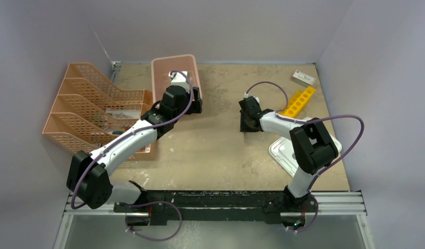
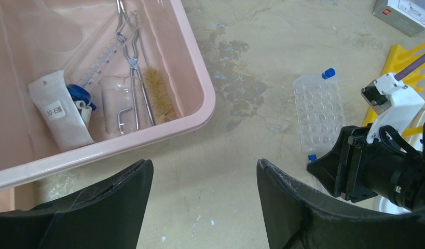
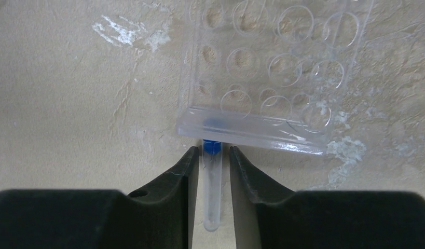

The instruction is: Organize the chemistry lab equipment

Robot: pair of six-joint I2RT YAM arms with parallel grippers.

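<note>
A clear tube with a blue cap (image 3: 212, 181) lies on the table, cap end against the near edge of the clear rack (image 3: 272, 67). My right gripper (image 3: 212, 153) is closing and straddles it, with a thin gap on each side. My left gripper (image 2: 204, 171) is open and empty over bare table beside the pink bin (image 2: 200, 78). In the bin lie metal tongs (image 2: 129, 46), a wire brush (image 2: 158, 93), a small beaker (image 2: 119, 104), a blue-ended dropper (image 2: 96, 67) and a white sachet (image 2: 59, 116). Another blue-capped tube (image 2: 328, 73) lies at the clear rack's (image 2: 319, 111) far corner.
Orange mesh trays (image 1: 96, 109) stand at the left. A yellow holed rack (image 1: 298, 101) and a small box (image 1: 303, 78) sit at the back right. A white lid (image 1: 283, 153) lies under my right arm. The pink bin (image 1: 174, 67) stands at the back.
</note>
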